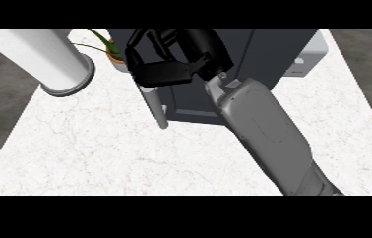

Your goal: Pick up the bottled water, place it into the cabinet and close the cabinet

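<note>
A dark grey cabinet (254,60) stands on the white marble counter (94,153) at the top middle. Its door (156,106) is shut, and its handle shows as a thin pale strip at the cabinet's left front. My right hand (163,74) reaches up from the lower right on its grey forearm and sits at the cabinet's upper left corner, just above the door's handle. Its fingers (151,39) point to the left, bent, with nothing seen in them. The bottled water does not show; the hand and forearm cover part of the cabinet's closed door. My left hand is out of the picture.
A tall white cylinder with a grey ringed base (51,60) stands at the upper left. A potted plant (115,54) sits between it and the cabinet. A white appliance (309,60) shows behind the cabinet's right side. The counter's left edge (18,119) runs diagonally.
</note>
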### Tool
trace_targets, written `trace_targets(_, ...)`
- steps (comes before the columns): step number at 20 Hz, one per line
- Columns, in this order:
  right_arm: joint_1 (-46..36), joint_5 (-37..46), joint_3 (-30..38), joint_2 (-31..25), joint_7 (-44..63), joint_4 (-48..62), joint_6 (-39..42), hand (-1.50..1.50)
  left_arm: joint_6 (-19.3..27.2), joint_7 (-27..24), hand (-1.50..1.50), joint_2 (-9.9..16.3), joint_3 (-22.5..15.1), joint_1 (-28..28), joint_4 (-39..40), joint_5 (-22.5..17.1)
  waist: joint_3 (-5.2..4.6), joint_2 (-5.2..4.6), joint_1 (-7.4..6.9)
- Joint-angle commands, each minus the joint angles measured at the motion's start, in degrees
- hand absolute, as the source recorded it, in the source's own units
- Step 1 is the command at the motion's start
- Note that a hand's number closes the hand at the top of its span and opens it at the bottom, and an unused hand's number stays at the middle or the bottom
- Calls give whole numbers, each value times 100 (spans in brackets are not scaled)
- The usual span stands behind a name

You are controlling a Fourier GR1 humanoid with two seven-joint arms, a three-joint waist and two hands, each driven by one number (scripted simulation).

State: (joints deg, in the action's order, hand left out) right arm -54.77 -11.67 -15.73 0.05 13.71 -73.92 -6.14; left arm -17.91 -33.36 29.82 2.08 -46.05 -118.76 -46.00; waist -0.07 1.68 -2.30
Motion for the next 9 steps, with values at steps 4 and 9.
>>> trace_targets(4,-141,175,490,-276,-447,1422,-203,150,-20,185,150,89,79,151,-138,-160,4,-289,-62)
trace_targets(9,-201,176,491,-203,-636,1598,-253,150,-44,225,150,22,-41,296,30,-81,-5,-288,-28)
